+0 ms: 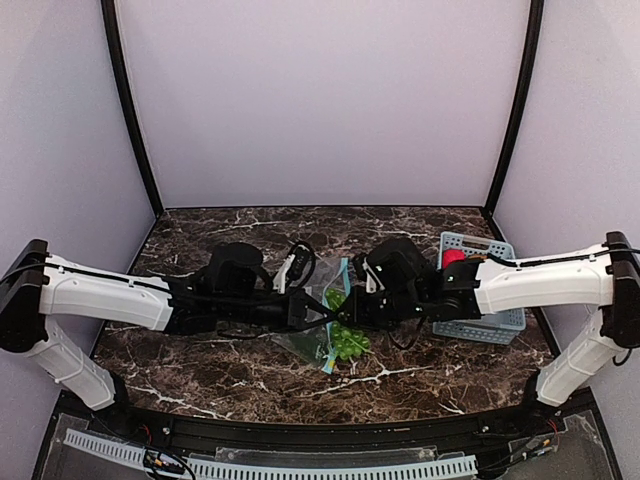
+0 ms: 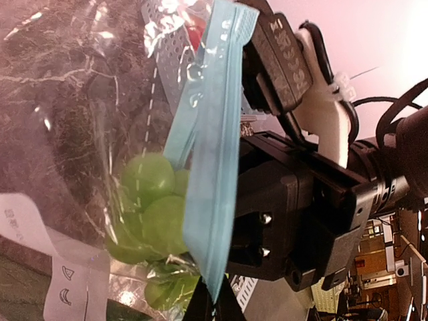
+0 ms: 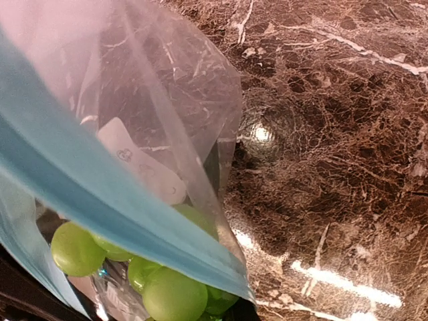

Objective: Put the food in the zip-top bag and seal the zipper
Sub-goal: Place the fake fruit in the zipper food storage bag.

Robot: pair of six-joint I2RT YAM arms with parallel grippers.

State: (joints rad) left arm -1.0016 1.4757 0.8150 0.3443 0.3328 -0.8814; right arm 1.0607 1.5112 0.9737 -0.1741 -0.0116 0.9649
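Gripping the zip-top bag [image 1: 302, 344], both jaws clamp its zipper strip beside the green grapes [image 1: 350, 342].

A bag [image 1: 303, 338] lies at the middle of a table [image 1: 200, 372], its zipper strip [image 1: 339, 292] along its right edge, running front to back. Grapes [image 1: 352, 343] sit at the bag's front right, touching that strip. Right of the bag stands a basket [image 1: 500, 328] holding a round fruit [image 1: 452, 257]. The left gripper [image 1: 320, 312] reaches the bag from its left, the right gripper [image 1: 352, 302] from its right.
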